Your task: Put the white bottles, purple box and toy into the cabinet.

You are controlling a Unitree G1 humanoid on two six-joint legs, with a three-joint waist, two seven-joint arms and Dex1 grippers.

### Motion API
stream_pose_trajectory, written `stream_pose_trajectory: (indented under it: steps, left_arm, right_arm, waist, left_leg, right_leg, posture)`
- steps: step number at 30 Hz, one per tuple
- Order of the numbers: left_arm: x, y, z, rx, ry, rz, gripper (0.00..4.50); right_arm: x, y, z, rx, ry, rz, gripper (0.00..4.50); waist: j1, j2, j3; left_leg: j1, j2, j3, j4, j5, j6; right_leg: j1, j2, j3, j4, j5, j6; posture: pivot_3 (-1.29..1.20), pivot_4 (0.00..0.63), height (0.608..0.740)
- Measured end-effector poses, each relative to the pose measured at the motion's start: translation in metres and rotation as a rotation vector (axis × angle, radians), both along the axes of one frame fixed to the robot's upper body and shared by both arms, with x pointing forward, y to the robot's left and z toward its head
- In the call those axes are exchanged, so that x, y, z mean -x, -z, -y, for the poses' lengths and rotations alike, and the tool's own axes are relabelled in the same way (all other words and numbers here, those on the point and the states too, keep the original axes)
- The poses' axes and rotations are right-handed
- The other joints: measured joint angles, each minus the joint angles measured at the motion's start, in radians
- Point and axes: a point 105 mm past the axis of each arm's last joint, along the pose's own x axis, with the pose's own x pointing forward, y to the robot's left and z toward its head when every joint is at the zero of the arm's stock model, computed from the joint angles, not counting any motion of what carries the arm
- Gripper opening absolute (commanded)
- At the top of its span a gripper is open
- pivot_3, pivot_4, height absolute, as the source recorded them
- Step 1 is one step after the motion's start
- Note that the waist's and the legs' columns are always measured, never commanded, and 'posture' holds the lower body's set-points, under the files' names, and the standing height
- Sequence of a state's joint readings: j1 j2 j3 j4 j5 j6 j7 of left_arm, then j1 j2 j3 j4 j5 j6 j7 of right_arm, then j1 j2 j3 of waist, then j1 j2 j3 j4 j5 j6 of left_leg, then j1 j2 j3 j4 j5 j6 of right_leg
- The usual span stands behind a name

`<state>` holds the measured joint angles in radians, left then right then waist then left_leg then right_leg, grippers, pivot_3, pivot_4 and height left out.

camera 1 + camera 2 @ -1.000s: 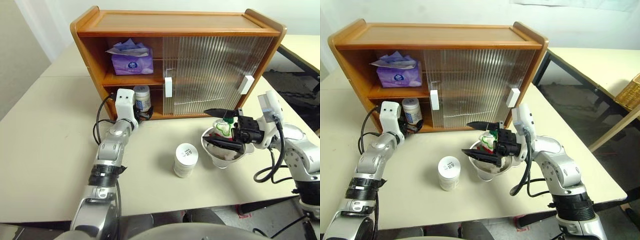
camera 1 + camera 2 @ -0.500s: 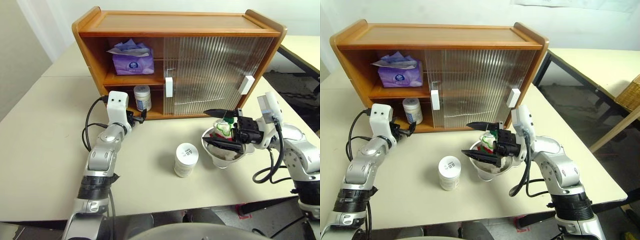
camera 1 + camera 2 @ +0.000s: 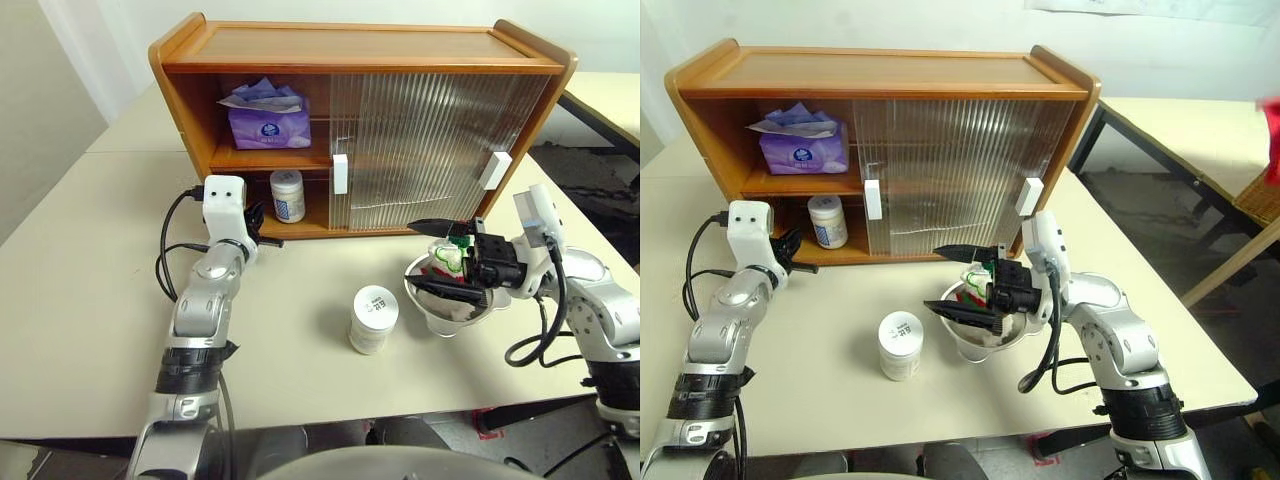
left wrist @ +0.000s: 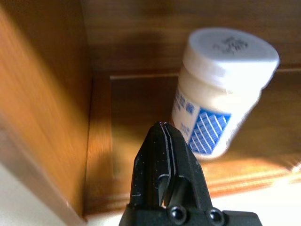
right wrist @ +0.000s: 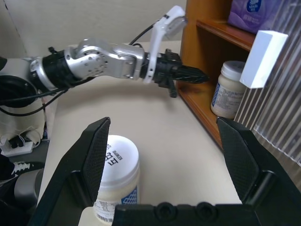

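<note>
The cabinet [image 3: 360, 45] stands at the back of the table with its left side open. The purple box [image 3: 268, 122] lies on the upper shelf. One white bottle [image 3: 288, 195] stands upright on the lower shelf, and the other white bottle [image 3: 373, 318] stands on the table in the middle. My left gripper [image 3: 268, 240] is shut and empty just outside the lower shelf, pointing at the bottle [image 4: 221, 89] there without touching it. The toy [image 3: 447, 257] sits in a white bowl [image 3: 440, 310]. My right gripper [image 3: 412, 254] hangs open over that bowl, pointing left.
Ribbed sliding doors with white handles [image 3: 339, 173] cover the cabinet's middle and right. A black cable loops beside my left forearm [image 3: 165, 275]. A second table [image 3: 1200, 125] and a wicker basket [image 3: 1265, 190] stand off to the right, across a gap of floor.
My left gripper let go of the bottle on the lower shelf, drew back out of the cabinet to the left, and shut. The bottle stayed there. The right arm has not moved.
</note>
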<state>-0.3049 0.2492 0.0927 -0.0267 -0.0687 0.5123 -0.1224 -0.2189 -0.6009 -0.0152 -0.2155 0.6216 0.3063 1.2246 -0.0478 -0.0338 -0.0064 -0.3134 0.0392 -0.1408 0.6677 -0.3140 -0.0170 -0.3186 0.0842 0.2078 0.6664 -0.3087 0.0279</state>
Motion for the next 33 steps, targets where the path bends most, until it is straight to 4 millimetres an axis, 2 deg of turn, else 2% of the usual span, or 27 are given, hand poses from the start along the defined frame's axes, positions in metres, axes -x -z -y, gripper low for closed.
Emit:
stream_pose_trajectory:
  steps: [4, 12, 22, 26, 33]
  left_arm:
    - [-0.009, -0.003, 0.001, -0.031, -0.012, 0.010, 0.02]
    - [-0.013, -0.005, 0.000, -0.076, -0.037, 0.019, 0.02]
    - [-0.021, 0.004, 0.001, -0.125, -0.031, -0.022, 0.02]
    - [-0.024, 0.004, 0.006, -0.124, -0.004, -0.024, 0.02]
    - [-0.032, 0.003, 0.029, -0.098, 0.059, -0.020, 0.02]
  right_arm:
    - [0.000, -0.001, -0.001, 0.001, 0.000, 0.001, 4.50]
    - [-0.001, -0.002, -0.002, 0.003, 0.010, 0.000, 4.50]
    - [-0.001, -0.002, -0.005, -0.006, 0.008, -0.003, 4.50]
    - [-0.001, -0.002, -0.006, -0.004, 0.005, -0.004, 4.50]
    - [0.000, -0.003, -0.009, -0.005, 0.003, -0.001, 4.50]
  waist:
    - [0.000, 0.000, 0.000]
    - [-0.001, 0.000, 0.000]
    - [0.006, -0.001, 0.000]
    - [0.009, -0.002, 0.001]
    - [0.009, -0.003, 0.002]
  left_leg:
    - [0.000, 0.000, 0.000, 0.000, 0.000, 0.000]
    - [0.000, 0.000, 0.000, 0.000, 0.000, 0.000]
    - [0.000, 0.000, 0.000, 0.000, 0.000, 0.003]
    - [0.000, 0.000, 0.000, 0.001, 0.000, 0.007]
    - [0.000, -0.001, 0.000, 0.003, 0.003, 0.010]
  right_leg:
    - [0.000, 0.000, 0.000, 0.000, 0.000, 0.000]
    - [0.000, 0.000, 0.000, 0.000, 0.000, 0.001]
    - [0.000, 0.000, 0.000, 0.000, 0.001, 0.002]
    - [0.000, 0.000, 0.000, 0.000, 0.000, -0.001]
    - [0.001, 0.000, -0.001, 0.000, 0.000, 0.000]
  posture:
    - [-0.09, 0.000, 0.740]
    - [-0.09, 0.000, 0.740]
    - [-0.10, 0.000, 0.740]
    - [-0.10, 0.000, 0.740]
    - [-0.10, 0.000, 0.740]
